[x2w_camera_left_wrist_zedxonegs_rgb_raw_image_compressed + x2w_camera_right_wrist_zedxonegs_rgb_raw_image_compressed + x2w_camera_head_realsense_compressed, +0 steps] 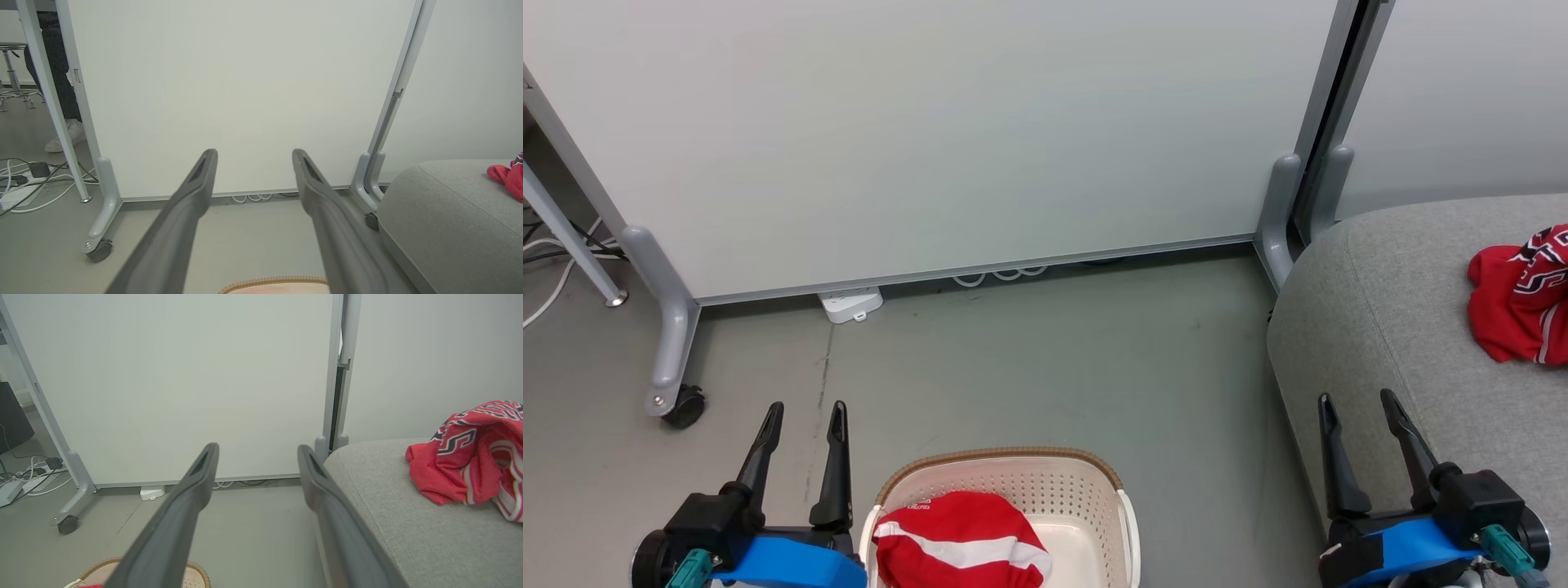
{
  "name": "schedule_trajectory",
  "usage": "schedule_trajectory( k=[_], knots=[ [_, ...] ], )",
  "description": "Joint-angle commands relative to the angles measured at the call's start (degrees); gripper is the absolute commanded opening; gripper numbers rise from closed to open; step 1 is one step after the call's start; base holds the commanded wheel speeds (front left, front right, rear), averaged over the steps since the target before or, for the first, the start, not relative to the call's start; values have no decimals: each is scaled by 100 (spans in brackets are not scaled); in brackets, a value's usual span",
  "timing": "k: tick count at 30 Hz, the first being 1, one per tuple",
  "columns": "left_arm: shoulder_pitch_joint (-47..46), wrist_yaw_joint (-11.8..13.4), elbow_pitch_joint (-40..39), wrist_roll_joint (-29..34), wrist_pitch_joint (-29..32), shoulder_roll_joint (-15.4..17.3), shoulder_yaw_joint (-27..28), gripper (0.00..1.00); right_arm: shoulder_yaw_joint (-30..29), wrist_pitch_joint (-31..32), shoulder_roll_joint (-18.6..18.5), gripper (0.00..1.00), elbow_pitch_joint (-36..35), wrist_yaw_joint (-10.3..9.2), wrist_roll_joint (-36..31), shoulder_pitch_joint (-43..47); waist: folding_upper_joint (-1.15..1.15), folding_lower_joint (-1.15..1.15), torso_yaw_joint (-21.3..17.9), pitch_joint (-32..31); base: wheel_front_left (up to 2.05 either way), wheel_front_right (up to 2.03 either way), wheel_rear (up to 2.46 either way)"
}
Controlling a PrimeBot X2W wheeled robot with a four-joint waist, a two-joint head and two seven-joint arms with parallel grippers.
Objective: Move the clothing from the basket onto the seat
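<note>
Lying crumpled: striped garment (pixel 960 539) in basket (pixel 1086 482), jersey (pixel 1519 298) on seat (pixel 1388 327).

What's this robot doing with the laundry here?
A two-armed robot is moving red clothes from a basket to a grey seat. The lettered jersey already lies on the seat. The red garment with a white stripe is in the basket on the floor. The left gripper, beside the basket, and the right gripper, by the seat's edge, are both open and holding nothing.
</note>
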Motion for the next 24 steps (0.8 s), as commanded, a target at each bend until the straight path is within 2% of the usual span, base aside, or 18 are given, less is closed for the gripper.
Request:
schedule_trajectory(
  k=[1, 12, 19, 24],
  knots=[
    [44, -15, 25, 28, -19, 7, 34, 100, -7, -3, 24, 100, 16, -5, 14, 73, 0, 0, 7, 4, 0, 0, 0],
    [-124, -71, 130, -2, -19, -1, -80, 100, 13, -2, 39, 100, 41, -6, 14, 23, 0, 0, 22, 43, 0, 0, 0],
    [-540, -150, 488, 99, -19, 1, -537, 100, 45, -2, 45, 100, -14, -6, 12, -186, 0, 0, -61, 280, 0, 0, 0],
    [-1041, -185, 1048, 255, -19, 15, -948, 100, 76, -2, 9, 100, -92, -6, 7, -453, 0, 0, -172, 681, 0, 0, 0]
  ],
)
